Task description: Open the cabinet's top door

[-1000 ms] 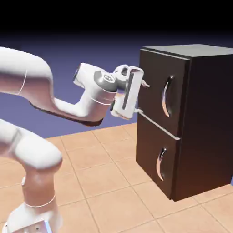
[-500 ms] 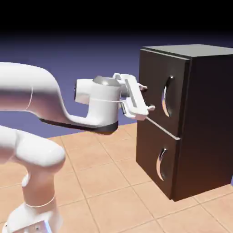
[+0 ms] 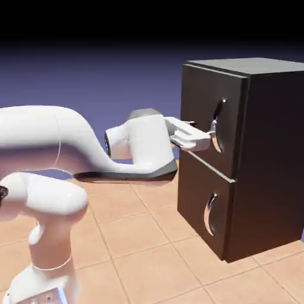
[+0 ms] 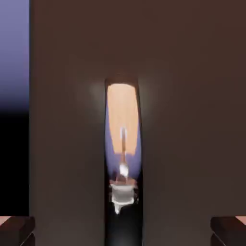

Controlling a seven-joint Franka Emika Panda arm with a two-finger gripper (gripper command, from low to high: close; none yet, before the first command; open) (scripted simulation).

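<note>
The cabinet (image 3: 249,154) stands on the tiled bench (image 3: 136,237), a tall dark box with two doors stacked on its front. The top door (image 3: 205,116) lies flush with the cabinet front, closed, and its curved silver handle (image 3: 218,124) runs upright near the door's middle. The lower door (image 3: 202,202) below it is closed too, with a like handle (image 3: 210,215). The white arm (image 3: 71,148) reaches level toward the cabinet, and the tool (image 3: 209,132) sits right at the top door's handle, at about the handle's mid-height. Its jaws stand wide apart, as far open as they go, with nothing held between them. In the exterior view the fingertips (image 3: 212,126) overlap the handle; whether they touch it cannot be told from there. The hand view faces the top door (image 4: 192,120) square on: dark panel fills nearly all of it, with a strip of blue backdrop beyond the door's edge. The handle (image 4: 123,158) shows as a shiny upright strip in the middle, mirroring the tiles and the white arm. The two fingertips (image 4: 17,229) sit in the bottom corners, one on each side of the handle and well clear of it, so the handle lies midway in the open gap, ungripped.
</note>
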